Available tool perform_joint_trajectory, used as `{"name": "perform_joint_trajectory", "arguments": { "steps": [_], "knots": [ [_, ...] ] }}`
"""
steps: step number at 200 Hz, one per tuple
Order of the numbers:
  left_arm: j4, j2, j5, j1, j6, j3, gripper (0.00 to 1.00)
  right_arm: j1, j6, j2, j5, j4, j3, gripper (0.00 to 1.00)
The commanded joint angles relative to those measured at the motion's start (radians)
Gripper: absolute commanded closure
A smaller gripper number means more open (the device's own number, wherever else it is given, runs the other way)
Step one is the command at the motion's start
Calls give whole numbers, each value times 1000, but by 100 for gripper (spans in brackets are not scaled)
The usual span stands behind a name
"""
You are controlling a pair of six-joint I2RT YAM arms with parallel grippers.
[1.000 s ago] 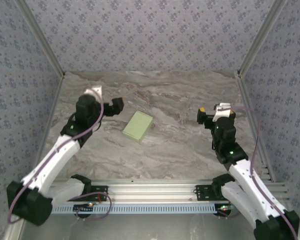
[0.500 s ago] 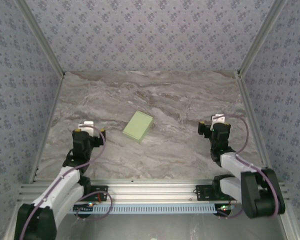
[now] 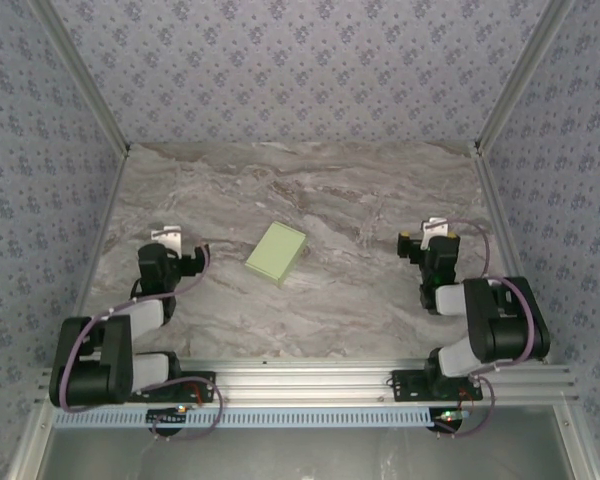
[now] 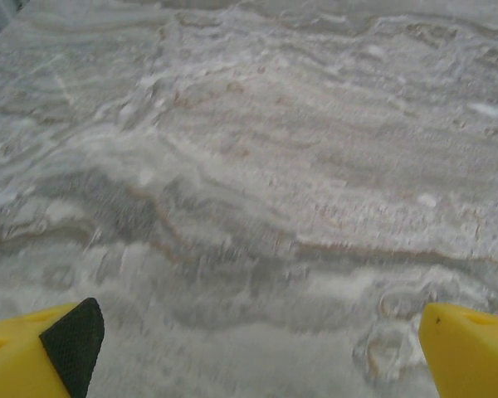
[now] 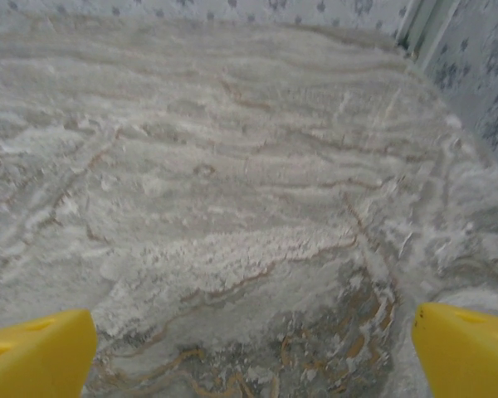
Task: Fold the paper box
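The pale-green flat card paper box (image 3: 277, 253) lies on the grey marbled table (image 3: 370, 195), its long axis running near-left to far-right. The yellow-fingered left gripper (image 4: 257, 344) and right gripper (image 5: 253, 344) sit well to either side of it, the 2 claws spread apart and empty.

Paper box (image 3: 277, 252) flat on table (image 3: 360, 190), a little left of centre, turned at an angle to the table edges

Left gripper (image 3: 172, 258) to the left of the box and slightly nearer the rail, apart from it, bare table between

Right gripper (image 3: 425, 248) to the right of the box, well apart, about level with it

Box lies between the two grippers, closer to the left one

Rail (image 3: 300, 378) along near edge; both arm bases on it, left and right

Walls behind and on both sides of table

Right wrist view: table ahead, wall corner (image 5: 427, 33) at far right
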Motion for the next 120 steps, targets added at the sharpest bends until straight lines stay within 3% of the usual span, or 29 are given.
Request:
{"name": "perform_joint_trajectory", "arguments": {
  "steps": [1, 50, 120],
  "knots": [
    [113, 40, 58, 4, 13, 54, 1, -5, -9, 12, -19, 62, 8, 0],
    [249, 280, 74, 24, 21, 114, 1, -17, 31, 26, 44, -21, 63, 0],
    [178, 272, 39, 32, 1, 143, 1, -43, 48, 26, -4, -66, 87, 0]
  ]
}}
